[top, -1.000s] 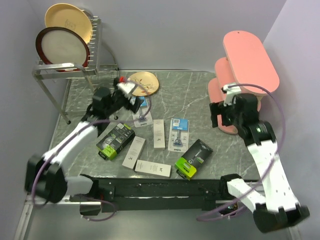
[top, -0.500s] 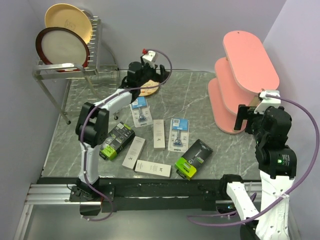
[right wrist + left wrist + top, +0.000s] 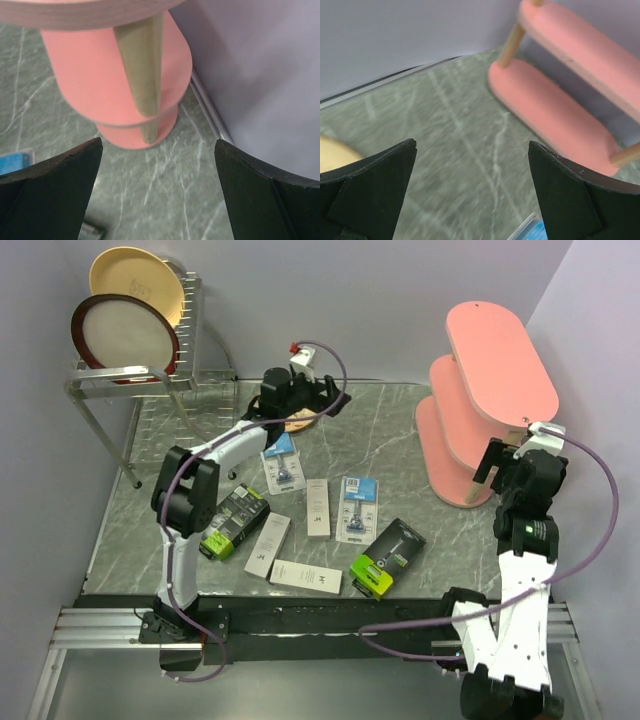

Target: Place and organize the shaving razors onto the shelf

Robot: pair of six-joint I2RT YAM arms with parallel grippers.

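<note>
The shaving razors lie loose on the table in the top view: two black-and-lime boxes [image 3: 232,521] [image 3: 388,556], two blue-white blister cards [image 3: 283,462] [image 3: 356,508] and three slim white boxes [image 3: 317,507] [image 3: 267,543] [image 3: 306,576]. The pink three-tier shelf [image 3: 495,365] stands at the back right with nothing on its visible boards. My left gripper [image 3: 328,400] is open and empty at the back of the table, facing the shelf [image 3: 555,115]. My right gripper [image 3: 505,465] is open and empty just beside the shelf's near end [image 3: 100,85].
A metal dish rack [image 3: 130,380] with two plates stands at the back left. A tan plate [image 3: 300,418] lies on the table under my left wrist. Walls close in at the back and right [image 3: 260,75].
My left arm has swung from over the razors to the back by the tan plate. My right gripper has moved right and turned, from the shelf's front to its near end.
</note>
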